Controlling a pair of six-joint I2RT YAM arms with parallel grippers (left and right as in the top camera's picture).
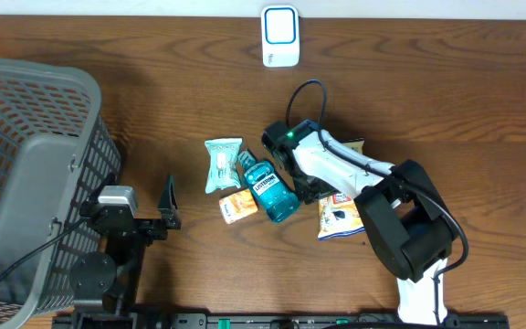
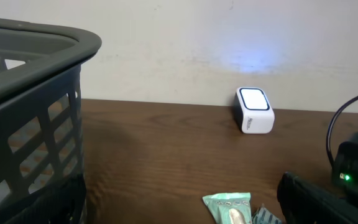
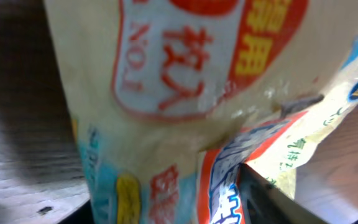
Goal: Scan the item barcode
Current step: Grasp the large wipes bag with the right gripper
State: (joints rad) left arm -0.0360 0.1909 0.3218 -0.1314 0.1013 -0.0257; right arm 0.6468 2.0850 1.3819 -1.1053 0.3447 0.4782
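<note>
The item in hand is a cream snack bag [image 3: 166,81] with red print, which fills the right wrist view. My right gripper [image 3: 173,205] is shut on its crumpled lower edge, and a dark finger [image 3: 272,196] presses the bag's right side. In the overhead view that bag [image 1: 341,217] lies right of the item pile under the right gripper [image 1: 329,194]. The white barcode scanner [image 1: 280,37] stands at the far edge of the table, lit blue-white [image 2: 254,110]. My left gripper [image 1: 167,206] stands open and holds nothing, beside the basket.
A large grey mesh basket [image 1: 26,174] fills the left side. A pile holds a green packet [image 1: 222,164], a blue mouthwash bottle [image 1: 270,190] and an orange box [image 1: 237,206]. The snack bag [image 1: 354,144] lies under the right arm.
</note>
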